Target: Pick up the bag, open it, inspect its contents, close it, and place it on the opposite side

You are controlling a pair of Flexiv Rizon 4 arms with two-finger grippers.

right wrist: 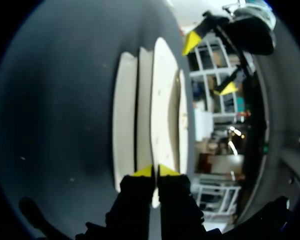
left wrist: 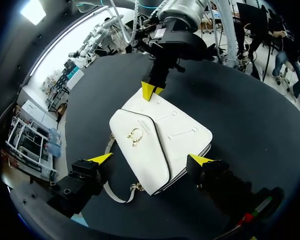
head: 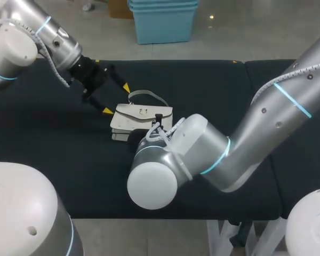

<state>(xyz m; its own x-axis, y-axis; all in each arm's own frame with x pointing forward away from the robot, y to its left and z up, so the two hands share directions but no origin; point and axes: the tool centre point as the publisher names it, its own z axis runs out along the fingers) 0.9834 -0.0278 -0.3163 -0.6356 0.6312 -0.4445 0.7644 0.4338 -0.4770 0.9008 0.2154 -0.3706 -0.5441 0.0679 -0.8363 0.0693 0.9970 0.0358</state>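
small white leather bag flat on black bench, left pincer wide open & empty, right pincer closed at bag's edge.

My left arm and right arm are silver, blue-ringed, with white cables and small screws; black fingers, yellow tips.

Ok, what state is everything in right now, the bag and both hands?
Bag: flap closed, lying flat on the table.
Left hand: open, straddling the bag's near end.
Right hand: shut, tips at the bag's opposite edge, pinching it.
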